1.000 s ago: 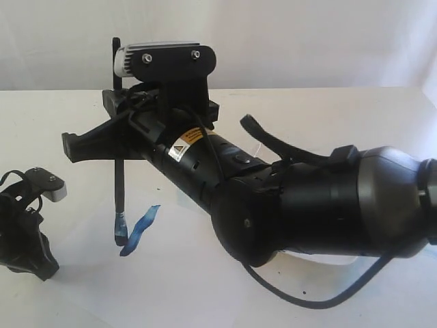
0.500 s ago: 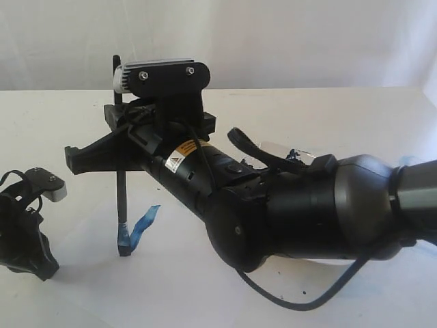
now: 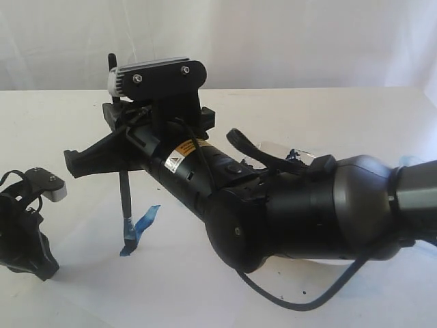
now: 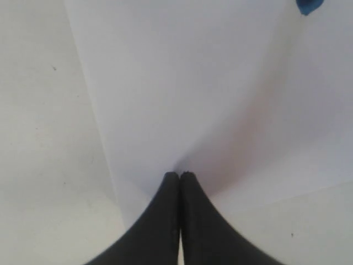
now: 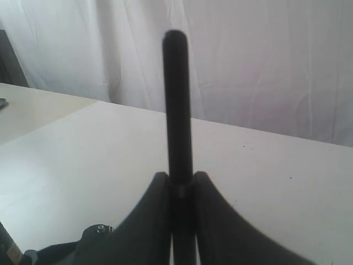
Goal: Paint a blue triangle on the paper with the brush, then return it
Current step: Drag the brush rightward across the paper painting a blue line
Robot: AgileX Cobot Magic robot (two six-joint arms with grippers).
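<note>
The brush (image 3: 123,198) stands almost upright, its handle top leaning slightly toward 11 o'clock and rising above the wrist camera in the exterior view, and its blue-stained tip points down onto the paper (image 3: 171,280). Of the blue triangle (image 3: 141,224) only one slanted streak shows, running from its lower end up toward 1 o'clock, and the brush tip meets that lower end. We cannot tell how hard the bristles press. The right gripper (image 5: 180,185) holds the handle partway up. In its wrist view the jaws are pinching the black shaft between them, and the rounded end of the shaft stands clear above them against the white curtain (image 5: 265,61). The paper lies flat on the tabletop (image 3: 355,109), barely paler than it. At 9 o'clock from the brush, well apart from it, the left gripper (image 4: 180,175) hangs low at the edge of the exterior view. In its own view its jaws are pressed together with nothing between them, their tips over the paper just beside one edge of the sheet, and a corner of blue paint sits at the far side of that picture. At 3 o'clock from the brush, mostly hidden behind the right arm, a white dish (image 3: 273,145) with dark-blue paint specks rests on the tabletop.
</note>
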